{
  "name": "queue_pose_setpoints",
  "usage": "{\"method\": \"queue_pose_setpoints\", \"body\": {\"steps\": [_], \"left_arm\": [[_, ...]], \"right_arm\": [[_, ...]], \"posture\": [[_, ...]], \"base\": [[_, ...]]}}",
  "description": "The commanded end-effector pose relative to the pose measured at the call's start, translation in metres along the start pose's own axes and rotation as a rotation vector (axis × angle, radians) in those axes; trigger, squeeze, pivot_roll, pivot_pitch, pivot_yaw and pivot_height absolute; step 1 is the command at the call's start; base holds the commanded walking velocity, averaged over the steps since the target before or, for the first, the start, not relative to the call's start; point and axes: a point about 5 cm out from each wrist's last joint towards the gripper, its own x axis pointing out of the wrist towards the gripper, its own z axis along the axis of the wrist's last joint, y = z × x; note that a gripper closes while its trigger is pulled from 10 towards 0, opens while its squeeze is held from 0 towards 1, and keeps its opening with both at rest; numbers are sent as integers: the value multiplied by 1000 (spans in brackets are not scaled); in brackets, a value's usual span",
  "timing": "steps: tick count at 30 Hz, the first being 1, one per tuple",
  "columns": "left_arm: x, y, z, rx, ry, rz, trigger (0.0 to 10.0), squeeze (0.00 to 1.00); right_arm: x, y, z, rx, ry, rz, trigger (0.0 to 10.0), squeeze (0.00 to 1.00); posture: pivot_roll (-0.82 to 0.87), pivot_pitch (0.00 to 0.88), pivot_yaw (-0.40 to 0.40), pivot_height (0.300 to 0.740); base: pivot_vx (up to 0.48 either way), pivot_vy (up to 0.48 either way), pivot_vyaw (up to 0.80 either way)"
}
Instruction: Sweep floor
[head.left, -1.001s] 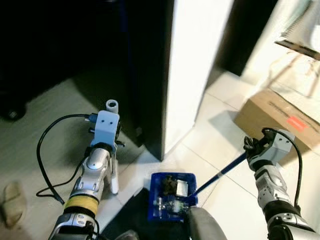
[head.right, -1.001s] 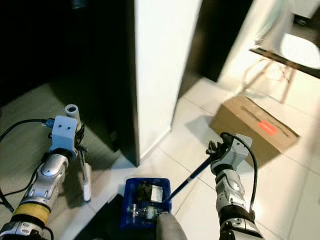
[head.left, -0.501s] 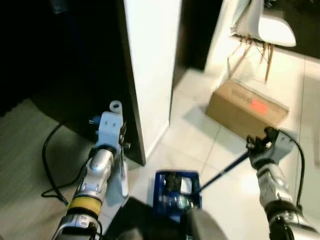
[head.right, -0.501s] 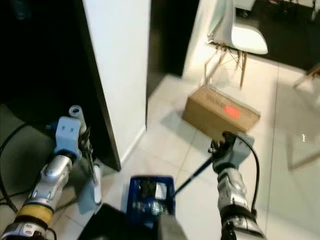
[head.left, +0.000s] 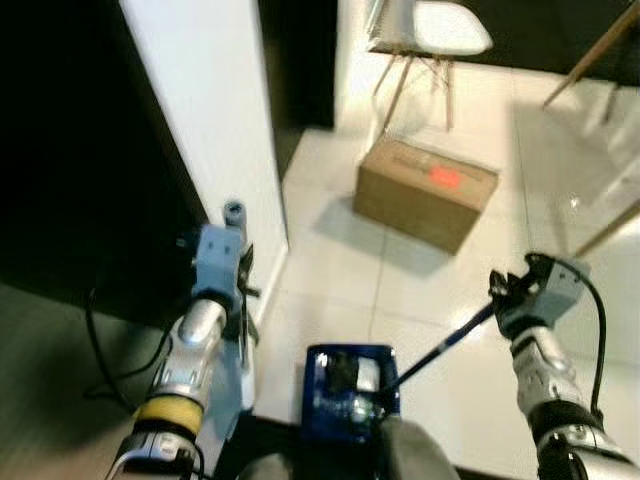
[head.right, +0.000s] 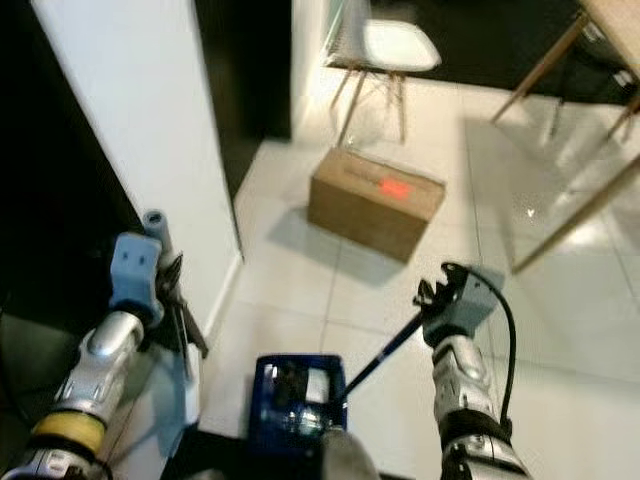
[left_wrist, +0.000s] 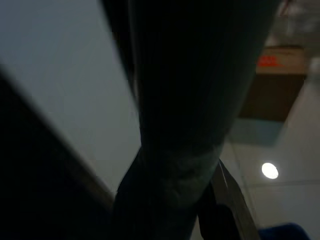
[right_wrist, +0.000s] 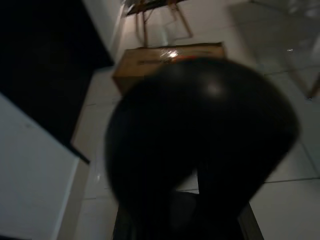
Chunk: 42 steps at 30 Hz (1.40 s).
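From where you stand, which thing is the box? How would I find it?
Look at the shiny white tiled floor beyond the white wall. In front of the white chair sits the cardboard box, flat on the tiles. It is the brown one with a red label on top.

The two eye views look forward and steeply down from the robot's head, sitting side by side so that both take in the same pale tiled floor (head.left: 330, 270), the cardboard box (head.left: 425, 192) ahead, the white chair (head.right: 385, 45) beyond it and the white wall panel (head.right: 140, 130) on the robot's left. The left wrist view looks along its arm from very close to a dark rounded shaft (left_wrist: 195, 100), past which the same box (left_wrist: 277, 60) shows in the distance. The right wrist view sits just as close behind a black rounded shape (right_wrist: 200, 140) and faces the box (right_wrist: 150, 60) and chair legs (right_wrist: 160, 15) too.
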Motion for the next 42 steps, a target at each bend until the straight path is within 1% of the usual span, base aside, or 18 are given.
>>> {"method": "queue_pose_setpoints", "body": {"steps": [1, 13, 24, 28, 31, 37, 38, 41, 42], "left_arm": [[2, 1, 7, 10, -33, -11, 10000, 0], [1, 1, 7, 8, -32, -30, 10000, 0], [1, -1, 7, 12, -37, -41, 10000, 0], [2, -2, 8, 6, -45, -44, 10000, 0], [2, -4, 8, 6, -45, -50, 10000, 0], [3, -5, 9, 7, -46, -55, 10000, 0], [3, -5, 9, 8, -47, -56, 10000, 0], [3, -5, 9, 8, -47, -56, 10000, 0], [4, -5, 10, 8, -48, -56, 10000, 0]], "right_arm": [[2, 0, 6, -1, -22, 1, 10000, 0], [2, -1, 6, 1, -23, -5, 10000, 0], [1, -2, 10, 30, -69, -22, 10000, 0], [2, -7, 27, 109, -185, -35, 10000, 0], [3, -7, 33, 148, -227, -20, 10000, 0], [3, -3, 35, 161, -236, 6, 10000, 0], [3, 1, 35, 177, -250, 27, 10000, 0], [3, 1, 35, 177, -250, 27, 10000, 0], [3, 4, 36, 188, -262, 44, 10000, 0]], "posture": [[21, 4, -6, 740], [23, 8, -4, 740], [24, 3, -3, 740], [21, 0, -1, 740], [18, 0, 3, 740], [19, 0, 4, 740], [20, 0, 5, 740], [20, 0, 5, 740], [21, 0, 6, 740]], "base": [[0, 0, -800], [0, 0, -800], [0, 0, -800], [0, 0, -800], [0, 0, -800], [0, 0, -800], [0, 0, -800], [0, 0, -800], [0, 0, 0]]}}
